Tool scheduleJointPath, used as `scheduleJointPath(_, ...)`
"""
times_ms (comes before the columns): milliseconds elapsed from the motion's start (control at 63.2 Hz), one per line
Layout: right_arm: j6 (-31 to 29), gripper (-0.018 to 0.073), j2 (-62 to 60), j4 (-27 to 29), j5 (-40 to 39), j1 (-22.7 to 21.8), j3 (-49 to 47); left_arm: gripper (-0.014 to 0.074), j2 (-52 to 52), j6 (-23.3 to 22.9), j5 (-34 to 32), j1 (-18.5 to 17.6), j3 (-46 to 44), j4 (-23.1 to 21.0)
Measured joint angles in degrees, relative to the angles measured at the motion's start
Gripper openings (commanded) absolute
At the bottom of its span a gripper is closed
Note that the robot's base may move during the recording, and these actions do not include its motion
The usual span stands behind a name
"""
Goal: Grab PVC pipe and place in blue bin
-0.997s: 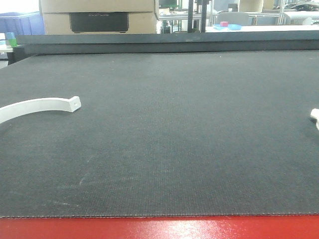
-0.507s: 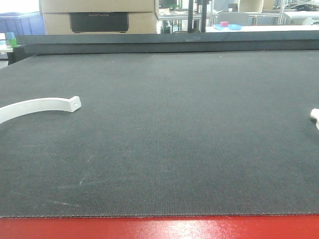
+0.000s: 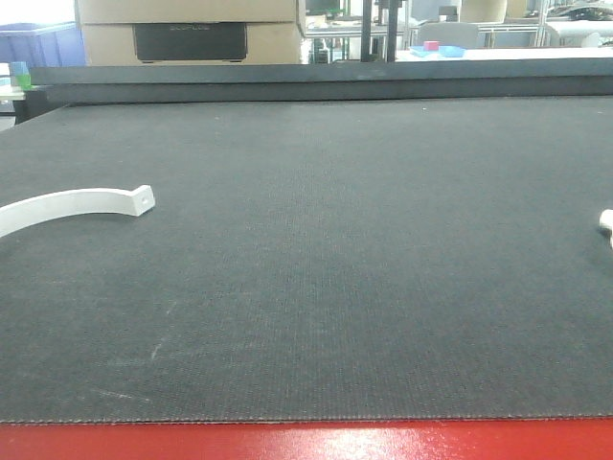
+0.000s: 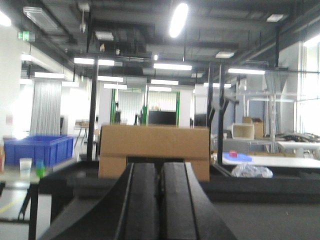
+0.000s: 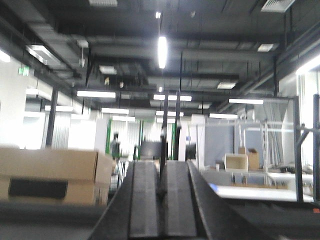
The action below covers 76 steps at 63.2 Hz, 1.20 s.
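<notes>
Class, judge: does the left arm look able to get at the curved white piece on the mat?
Probably yes: the curved white piece lies alone on open mat, with nothing around it. But the left pincer is shut and faces the room.

Curved white PVC pipe [image 3: 72, 203] lying flat on dark mat [image 3: 335, 249], far left, cut off by frame edge. Small white piece [image 3: 606, 222] at right edge. Blue bin [image 3: 38, 43] behind, upper left.

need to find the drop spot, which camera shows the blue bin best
The left wrist view: the blue bin shows nearly whole, at left in the background. The front view catches only a cropped piece in the top left corner; the right wrist view shows none.
</notes>
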<state>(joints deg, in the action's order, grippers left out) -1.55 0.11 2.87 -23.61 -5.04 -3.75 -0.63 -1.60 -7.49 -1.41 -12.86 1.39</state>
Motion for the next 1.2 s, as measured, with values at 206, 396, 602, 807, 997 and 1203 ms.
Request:
scheduleJointPath(206, 0.0, -0.0169, 5.0, 4.3, 1.7, 0.0, -11.7, -0.0111, -9.9, 0.0, 6.3, 0.0, -12.5, 2.4)
scheduleJointPath(396, 0.0, -0.0169, 15.0, 4.7, 13.8, 0.0, -24.5, -0.0111, -23.2, 0.0, 15.6, 0.0, -24.4, 2.6)
scheduleJointPath(602, 0.0, -0.0169, 28.0, 5.0, 29.6, 0.0, -35.3, -0.0111, -37.0, 0.0, 27.9, 0.0, -35.6, 2.6)
scheduleJointPath(807, 0.0, -0.0169, 40.7, 5.1, 41.1, 0.0, -39.7, -0.0111, -46.6, 0.0, 34.5, 0.0, -40.0, 2.0)
scheduleJointPath(997, 0.0, -0.0169, 51.3, 5.1, 48.3, 0.0, -39.7, -0.0111, -54.2, 0.0, 38.4, 0.0, -40.1, 1.6)
scheduleJointPath(1203, 0.0, -0.0169, 58.8, 5.1, 51.9, 0.0, -39.7, -0.0111, -59.1, 0.0, 39.0, 0.0, -40.1, -0.5)
